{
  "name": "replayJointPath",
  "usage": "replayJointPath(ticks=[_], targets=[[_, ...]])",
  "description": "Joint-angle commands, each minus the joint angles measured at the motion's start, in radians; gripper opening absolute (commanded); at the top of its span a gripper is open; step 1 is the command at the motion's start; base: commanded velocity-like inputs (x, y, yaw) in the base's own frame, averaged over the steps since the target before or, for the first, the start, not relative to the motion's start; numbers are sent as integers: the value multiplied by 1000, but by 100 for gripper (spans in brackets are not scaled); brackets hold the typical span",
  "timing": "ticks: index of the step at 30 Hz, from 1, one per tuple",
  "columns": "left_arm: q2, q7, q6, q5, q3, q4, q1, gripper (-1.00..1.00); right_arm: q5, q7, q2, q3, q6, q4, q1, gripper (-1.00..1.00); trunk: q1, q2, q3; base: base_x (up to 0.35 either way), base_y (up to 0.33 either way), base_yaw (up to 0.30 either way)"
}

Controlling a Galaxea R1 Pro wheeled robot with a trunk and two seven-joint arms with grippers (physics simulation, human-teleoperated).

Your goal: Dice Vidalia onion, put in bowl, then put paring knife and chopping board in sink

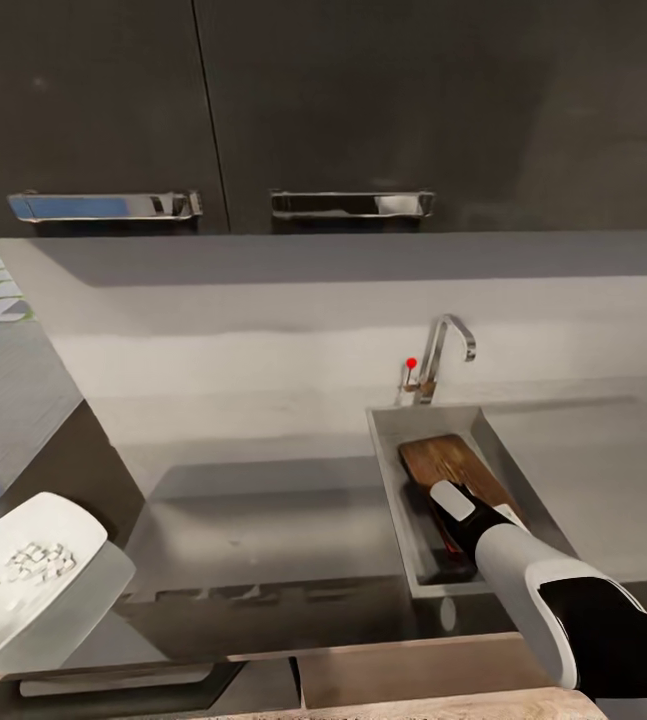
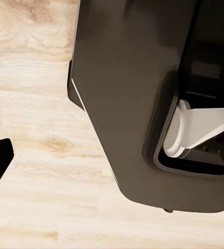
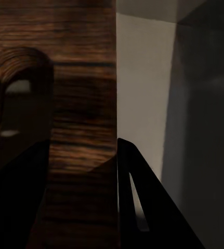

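Chopping board [image 1: 450,462] tilted inside the sink [image 1: 391,470], right gripper [image 3: 80,171] clamped on its handle-hole end. Bowl [image 1: 18,570] of diced onion [image 1: 33,562] well left of the sink, on the counter [image 1: 253,520]. Left gripper's state: cannot tell.

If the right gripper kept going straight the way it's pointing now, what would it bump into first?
Most likely the chopping board. The right wrist view looks along the right gripper straight onto its dark wood grain and handle slot, inside the sink. Depth is hard to judge; it may already be touching the board.
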Motion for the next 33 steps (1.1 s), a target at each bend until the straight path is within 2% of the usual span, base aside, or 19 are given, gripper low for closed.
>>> replayJointPath(ticks=[1, 16, 17, 30, 33], targets=[[0, 1, 4, 8, 1, -3, 1, 100, -8, -3, 0, 9, -5, 0, -1, -100, 1, -2, -3, 0, 0, 0], [0, 1, 4, 8, 1, -4, 1, 100, -9, -4, 0, 9, -6, 5, -1, -100, 1, -2, -19, 0, 0, 28], [0, 1, 4, 8, 1, -4, 1, 100, -9, -4, 0, 9, -6, 5, -1, 100, 1, -2, -19, 0, 0, 0], [0, 1, 4, 8, 1, -3, 1, 100, -9, -11, 0, 12, -14, -10, -1, 100, 1, -2, -19, 0, 0, 0], [0, 1, 4, 8, 1, -3, 1, 100, -7, -21, 0, 13, -12, -71, -1, 100, 1, -2, -19, 0, 0, 0]])
